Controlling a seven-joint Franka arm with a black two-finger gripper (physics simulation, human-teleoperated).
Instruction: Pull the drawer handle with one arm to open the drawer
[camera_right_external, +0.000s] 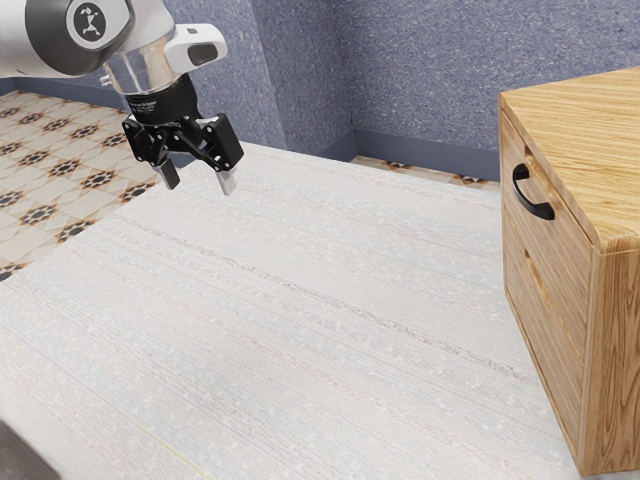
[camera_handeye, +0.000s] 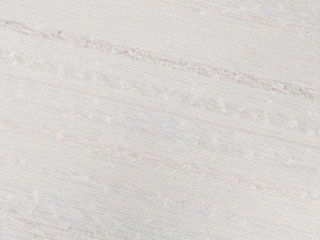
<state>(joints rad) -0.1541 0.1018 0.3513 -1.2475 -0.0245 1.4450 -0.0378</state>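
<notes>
A light wooden drawer cabinet (camera_right_external: 590, 260) stands on the pale table at the exterior view's right. Its top drawer carries a black curved handle (camera_right_external: 530, 192) on the face turned toward the arm, and that drawer front sits flush with the cabinet. My gripper (camera_right_external: 199, 181) hangs above the table near the exterior view's upper left, far from the handle. Its two fingers point down, stand apart and hold nothing. The wrist view looks straight down on the bare whitish tabletop (camera_handeye: 160, 120).
The whitish table (camera_right_external: 300, 330) stretches wide between my gripper and the cabinet. A patterned tile floor (camera_right_external: 50, 170) lies beyond the table's edge at the exterior view's left. A blue-grey wall (camera_right_external: 400, 60) rises behind.
</notes>
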